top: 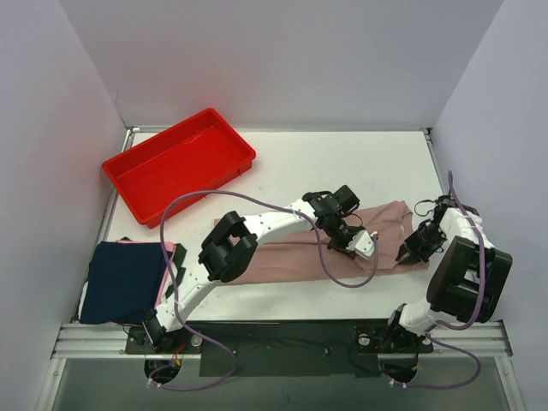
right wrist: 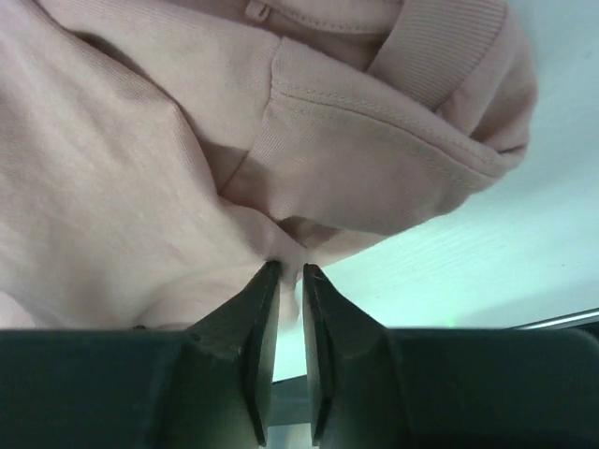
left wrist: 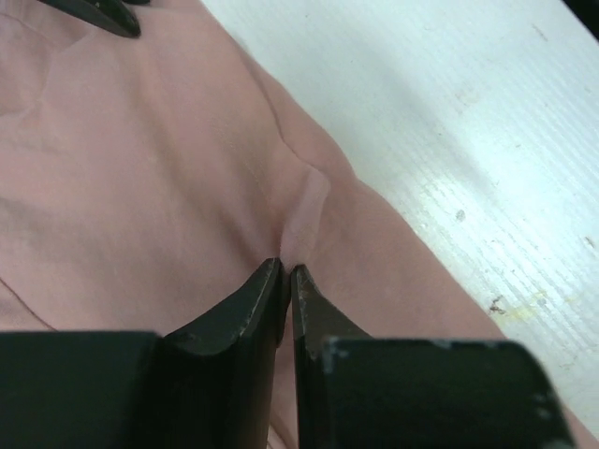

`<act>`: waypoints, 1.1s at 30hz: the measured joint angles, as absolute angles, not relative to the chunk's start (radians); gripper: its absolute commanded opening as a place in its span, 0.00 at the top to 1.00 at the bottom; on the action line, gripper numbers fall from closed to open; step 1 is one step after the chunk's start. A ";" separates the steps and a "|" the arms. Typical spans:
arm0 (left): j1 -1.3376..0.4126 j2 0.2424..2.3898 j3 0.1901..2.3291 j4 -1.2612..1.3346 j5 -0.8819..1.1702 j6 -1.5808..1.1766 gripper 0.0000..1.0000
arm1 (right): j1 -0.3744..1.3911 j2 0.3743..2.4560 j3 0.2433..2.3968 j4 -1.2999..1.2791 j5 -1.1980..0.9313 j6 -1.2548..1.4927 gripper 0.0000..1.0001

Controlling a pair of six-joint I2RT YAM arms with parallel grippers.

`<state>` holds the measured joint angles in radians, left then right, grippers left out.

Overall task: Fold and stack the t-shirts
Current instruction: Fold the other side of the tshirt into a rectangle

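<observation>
The dusty-pink t-shirt (top: 282, 261) lies stretched in a long band across the middle and right of the table. My left gripper (top: 366, 248) is down on its right part, jaws shut on a small raised pinch of the pink cloth (left wrist: 304, 201), as the left gripper (left wrist: 287, 271) shows in the left wrist view. Just to its right, my right gripper (top: 401, 255) holds the shirt's near-right edge; in the right wrist view this gripper (right wrist: 291, 269) nips a fold of pink fabric (right wrist: 140, 159) below a ribbed neckband. The navy blue t-shirt (top: 124, 278) lies folded at the near left.
A red plastic tray (top: 180, 163) sits at the back left, with nothing in it. White walls enclose the table on three sides. Bare white tabletop (top: 342, 163) lies behind the pink shirt. Purple cables loop from both arms over the table.
</observation>
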<state>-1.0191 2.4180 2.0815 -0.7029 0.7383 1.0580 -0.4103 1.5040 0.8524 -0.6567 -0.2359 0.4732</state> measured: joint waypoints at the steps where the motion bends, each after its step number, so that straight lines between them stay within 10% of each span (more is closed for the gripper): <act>1: -1.019 2.418 2.082 -0.709 0.741 1.063 0.63 | -0.413 1.496 0.852 -0.658 -0.234 0.472 0.67; 8: -1.019 2.418 2.111 -0.830 0.773 1.103 0.48 | -0.450 1.439 0.855 -0.664 -0.186 0.477 0.63; 15: -1.016 2.418 2.315 -1.041 0.828 1.127 0.54 | -0.452 1.304 0.997 -0.630 -0.181 0.463 1.00; 20: -0.966 2.391 2.356 -1.162 0.833 1.071 0.64 | -0.370 1.419 1.116 -0.574 -0.215 0.443 1.00; 33: -0.583 1.967 1.503 -0.789 0.301 0.767 0.71 | -0.249 1.944 1.345 -0.530 -0.284 0.436 1.00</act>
